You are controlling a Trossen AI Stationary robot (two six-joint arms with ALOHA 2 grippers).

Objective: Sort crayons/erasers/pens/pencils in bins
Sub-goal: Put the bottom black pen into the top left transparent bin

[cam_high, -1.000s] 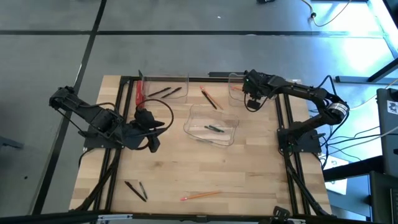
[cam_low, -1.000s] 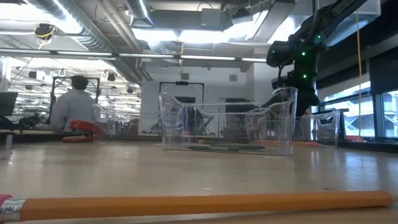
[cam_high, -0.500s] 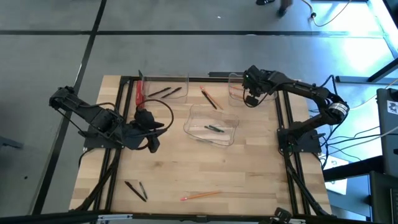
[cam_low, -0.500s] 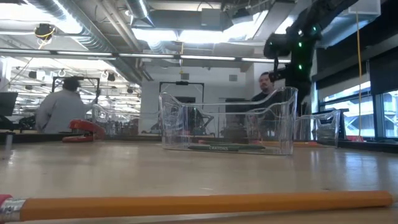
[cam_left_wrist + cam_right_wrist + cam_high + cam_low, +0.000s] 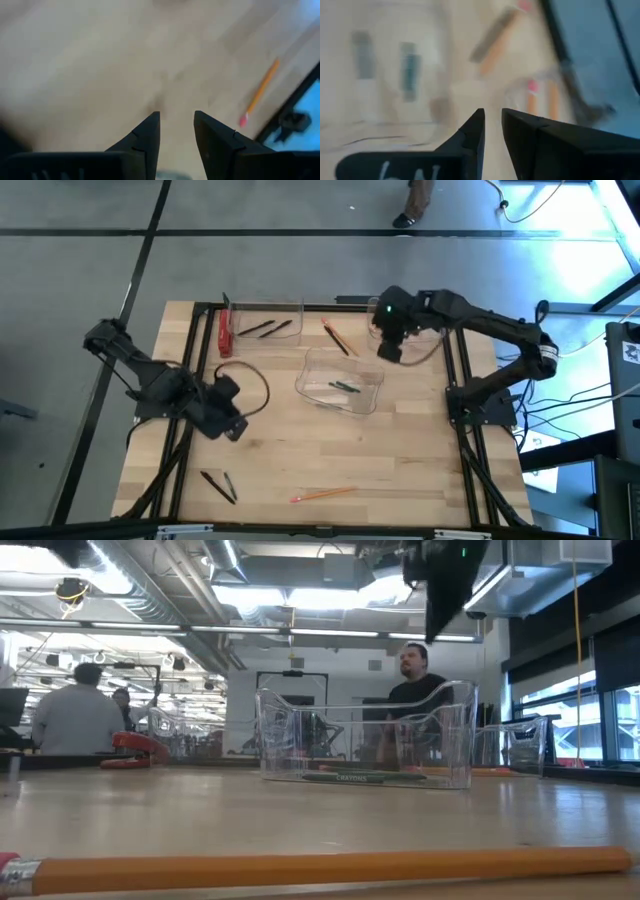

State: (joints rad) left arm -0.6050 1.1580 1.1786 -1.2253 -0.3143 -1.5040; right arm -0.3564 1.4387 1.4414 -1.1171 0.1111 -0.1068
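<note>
Three clear bins stand at the far side. The far-left bin (image 5: 265, 320) holds black pens. The middle bin (image 5: 340, 380) holds green crayons (image 5: 345, 387). The far-right bin (image 5: 415, 330) is partly hidden by my right arm. One orange pencil (image 5: 322, 493) lies near the front edge and also shows in the left wrist view (image 5: 260, 92). Another pencil and a dark pen (image 5: 338, 337) lie between the bins. Two dark sticks (image 5: 218, 485) lie at the near left. My left gripper (image 5: 225, 425) is open and empty over bare wood. My right gripper (image 5: 388, 350) is open by a narrow gap, empty, high between the far-right and middle bins.
A red object (image 5: 224, 332) lies beside the far-left bin. Black frame rails run along the table's left and right edges. People show in the room beyond the table (image 5: 415, 690). Bare wood lies across the table's middle and near right.
My left gripper has drawn back toward the table's near-left, away from the far-left bin. My right gripper has risen and gone toward the table's left, from over the far-right bin toward the middle bin. No object has moved.
</note>
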